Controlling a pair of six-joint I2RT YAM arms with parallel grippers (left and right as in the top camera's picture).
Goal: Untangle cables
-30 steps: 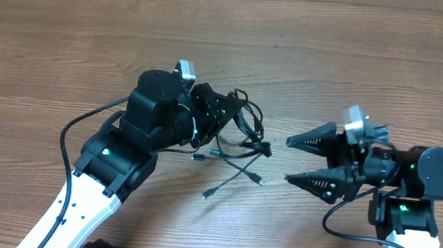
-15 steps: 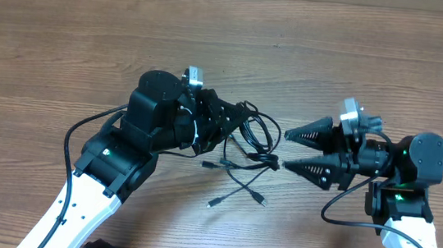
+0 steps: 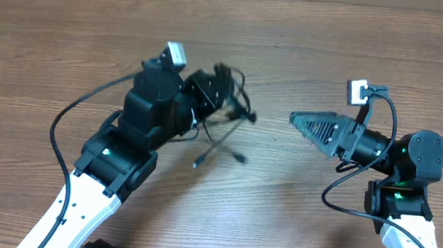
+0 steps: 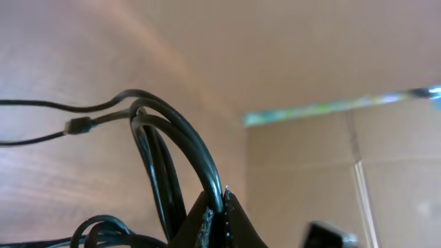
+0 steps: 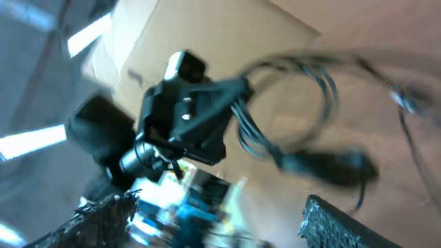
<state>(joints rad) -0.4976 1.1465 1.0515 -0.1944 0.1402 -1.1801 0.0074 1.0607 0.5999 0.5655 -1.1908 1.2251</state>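
Black cables (image 3: 231,113): you have a small tangle of thin loops near the middle of the wooden table (image 3: 353,47). It sits at nine o'clock from your right gripper (image 3: 310,127), well apart from it.
Left gripper (image 3: 210,95): clamped tight on the tangle. Its wrist view shows several loops arching out from between the closed tips.
Right gripper fingers (image 5: 103,215): spread wide with nothing between them. From overhead the gripper is turned edge-on, pointing at nine o'clock.
Loose ends: two tails with small plugs (image 3: 239,157) trail toward five and six o'clock from the left gripper. You cannot tell whether they touch the wood.
Handling: expect the cords to be light, limp and slick. Loops will likely slide, and plugs may catch at crossings.
Where to take hold: probably a free tail just behind its plug. Draw it out gently rather than yanking it.
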